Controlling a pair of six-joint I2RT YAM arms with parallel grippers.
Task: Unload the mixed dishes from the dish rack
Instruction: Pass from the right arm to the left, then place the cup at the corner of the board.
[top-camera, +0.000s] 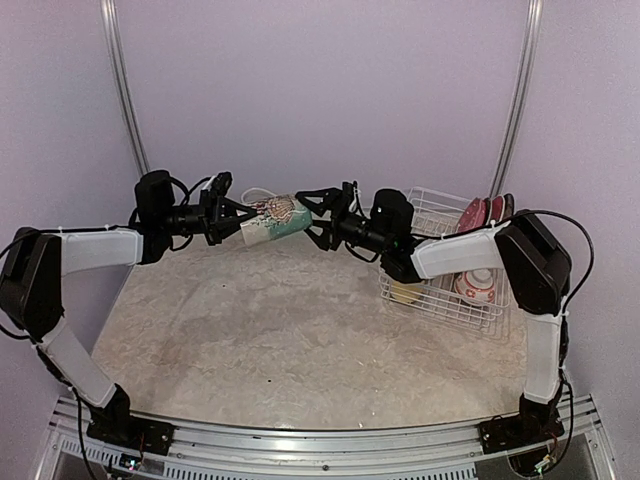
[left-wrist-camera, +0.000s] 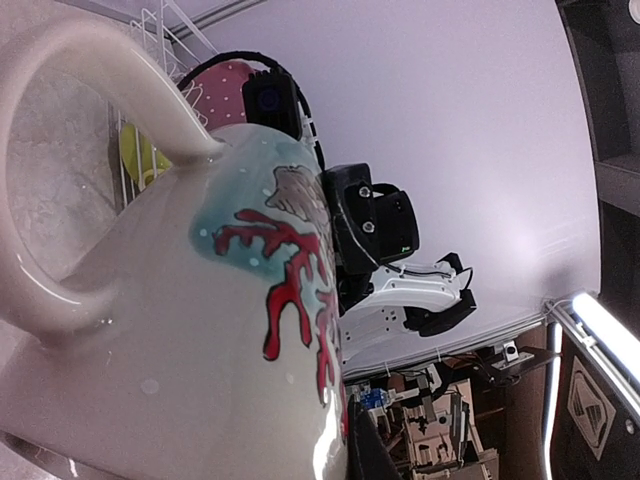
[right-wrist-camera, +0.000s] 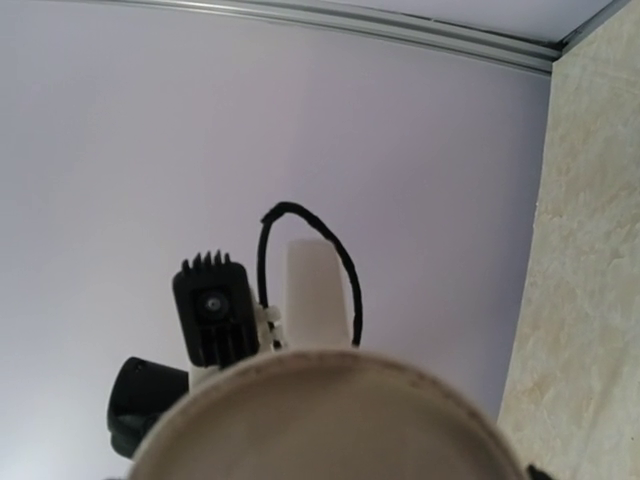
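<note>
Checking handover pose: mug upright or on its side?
On its side: cream mug lies horizontal in mid-air, between the left pincer and right pincer.

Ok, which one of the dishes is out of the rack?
The cream mug, on its side in mid-air between the left end effector and right end effector; the plates and small bowl sit in the dish rack.

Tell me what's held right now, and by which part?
Cream mug is mid-air: left tool at its rim end by the handle, right tool at its base. Whether one or both clamp it cannot be told.
</note>
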